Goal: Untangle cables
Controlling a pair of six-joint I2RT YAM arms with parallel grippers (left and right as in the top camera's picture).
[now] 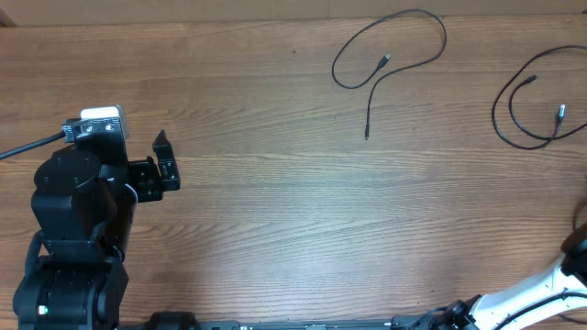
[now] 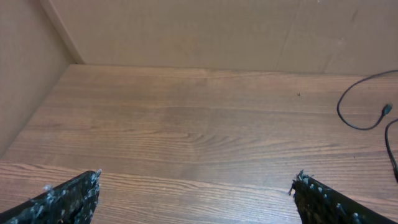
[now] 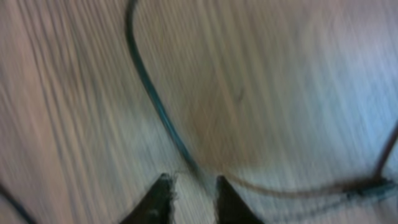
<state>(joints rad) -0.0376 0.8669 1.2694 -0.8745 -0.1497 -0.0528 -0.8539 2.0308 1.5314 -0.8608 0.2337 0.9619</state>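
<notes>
Two thin black cables lie apart on the wooden table. One cable loops at the back centre, and the left wrist view catches part of that cable at its right edge. The other cable curls at the far right, with a silvery plug end. My left gripper hovers wide open over bare wood at the left, far from both. In the blurred right wrist view my right gripper has its jaws slightly apart just above the table. A cable runs down to its fingertips and off to the right; wood shows in the gap.
A cardboard wall closes the back and left sides of the table. The left arm's base fills the front left corner. A white link of the right arm enters at the bottom right.
</notes>
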